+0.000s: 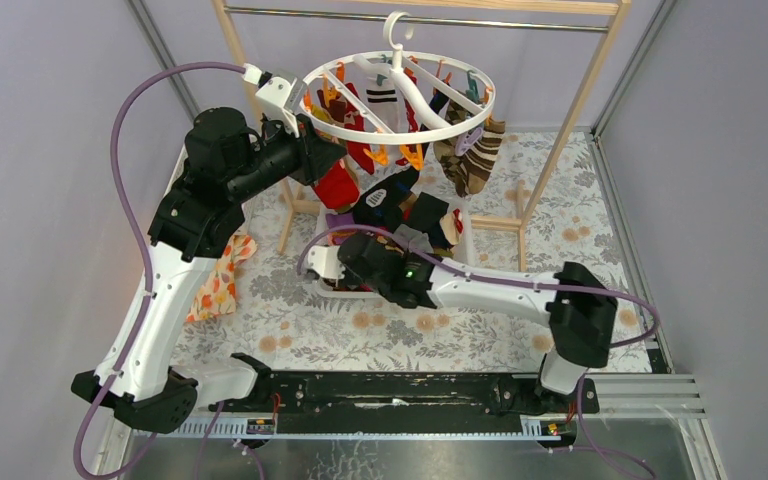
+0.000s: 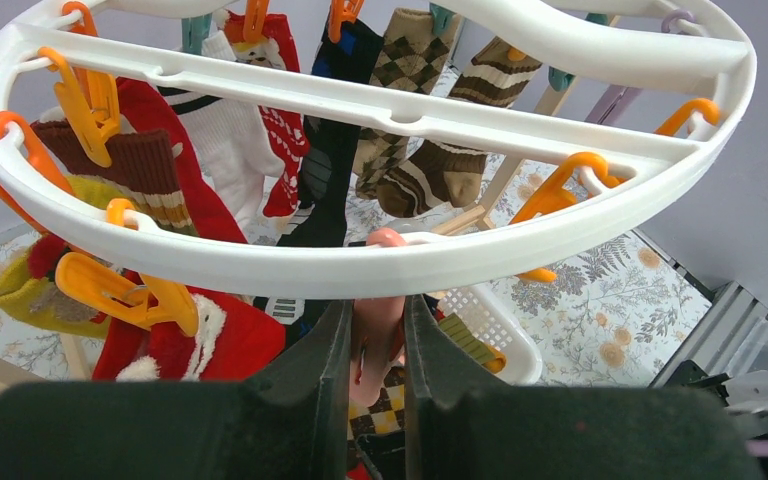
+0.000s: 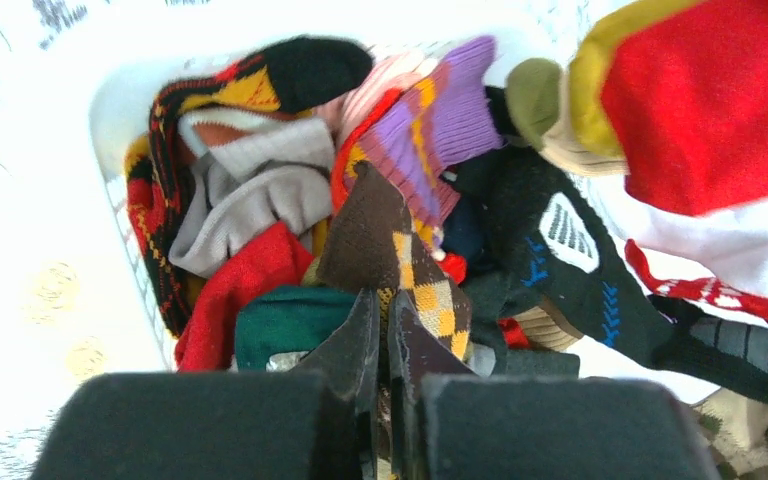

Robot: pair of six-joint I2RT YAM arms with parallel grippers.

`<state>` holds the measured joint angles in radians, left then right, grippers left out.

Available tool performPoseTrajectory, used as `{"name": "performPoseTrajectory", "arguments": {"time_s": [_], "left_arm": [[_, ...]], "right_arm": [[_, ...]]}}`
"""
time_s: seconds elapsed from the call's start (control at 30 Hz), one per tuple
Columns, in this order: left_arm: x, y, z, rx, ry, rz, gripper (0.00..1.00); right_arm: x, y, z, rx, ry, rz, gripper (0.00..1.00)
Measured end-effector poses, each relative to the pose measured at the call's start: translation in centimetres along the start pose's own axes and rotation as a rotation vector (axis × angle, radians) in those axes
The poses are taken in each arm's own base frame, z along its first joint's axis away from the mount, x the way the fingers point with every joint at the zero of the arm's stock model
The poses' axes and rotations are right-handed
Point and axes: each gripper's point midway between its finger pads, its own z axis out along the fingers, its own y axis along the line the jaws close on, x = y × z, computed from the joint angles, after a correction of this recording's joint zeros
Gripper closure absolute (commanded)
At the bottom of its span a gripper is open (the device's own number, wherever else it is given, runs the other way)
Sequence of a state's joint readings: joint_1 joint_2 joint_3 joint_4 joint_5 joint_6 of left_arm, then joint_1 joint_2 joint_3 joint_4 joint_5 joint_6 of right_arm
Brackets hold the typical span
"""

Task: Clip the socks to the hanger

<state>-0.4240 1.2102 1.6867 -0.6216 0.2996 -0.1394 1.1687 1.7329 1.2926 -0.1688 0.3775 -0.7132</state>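
The left arm [image 1: 160,300] is rising steeply from its base at the near-left corner, elbow bent high, with its wrist reaching in under the left edge of the white oval hanger [image 2: 360,268]. The left pincer [image 2: 375,310] is pointing sideways just below the rim and is squeezing a pink clip [image 2: 378,340] that is dangling from the ring, one finger on each side. The hanger is hanging by its hook from the wooden-framed rail [image 1: 580,95], and several socks [image 2: 430,180] are already hanging from its clips (a red Santa sock [image 2: 190,340] is among them, near the left fingers).

The right arm [image 1: 500,290] is lying low and stretching leftward across the floral worktop [image 1: 360,330], its wrist tipping down into the white basket [image 3: 120,95] that is sitting beneath the hanger. The right pincer [image 3: 385,315] is closing tight there, its tips together and pinching the edge of a brown argyle sock [image 3: 380,235]. That sock is resting on top of the heap of loose socks filling the basket.
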Motion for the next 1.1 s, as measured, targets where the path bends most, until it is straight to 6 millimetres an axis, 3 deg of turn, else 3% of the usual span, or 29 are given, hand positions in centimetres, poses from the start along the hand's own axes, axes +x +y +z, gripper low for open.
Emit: {"name": "performPoseTrajectory", "arguments": {"time_s": [0.17, 0.33, 0.47, 0.57, 0.83, 1.0, 1.1], "left_arm": [[0.0, 0.0, 0.0, 0.000, 0.000, 0.000, 1.00], [0.0, 0.0, 0.0, 0.000, 0.000, 0.000, 1.00], [-0.1, 0.0, -0.1, 0.001, -0.002, 0.001, 1.00], [-0.2, -0.1, -0.1, 0.001, -0.003, 0.001, 1.00], [-0.3, -0.3, -0.2, 0.009, -0.005, -0.003, 1.00], [-0.2, -0.8, -0.2, 0.035, -0.001, -0.027, 1.00], [-0.4, -1.3, -0.3, 0.055, -0.004, -0.048, 1.00]], "right_arm": [[-2.6, -3.0, -3.6, 0.036, -0.161, 0.222, 1.00], [-5.6, -7.5, -9.9, 0.126, -0.427, 0.474, 1.00], [-6.7, -10.1, -14.5, 0.204, -0.615, 0.631, 1.00], [-6.7, -11.5, -16.8, 0.258, -0.717, 0.740, 1.00], [-8.2, -12.6, -19.6, 0.211, -0.858, 0.935, 1.00], [-9.7, -11.8, -20.4, 0.057, -0.958, 1.094, 1.00], [-9.3, -10.5, -19.6, -0.068, -1.006, 1.203, 1.00]]}}
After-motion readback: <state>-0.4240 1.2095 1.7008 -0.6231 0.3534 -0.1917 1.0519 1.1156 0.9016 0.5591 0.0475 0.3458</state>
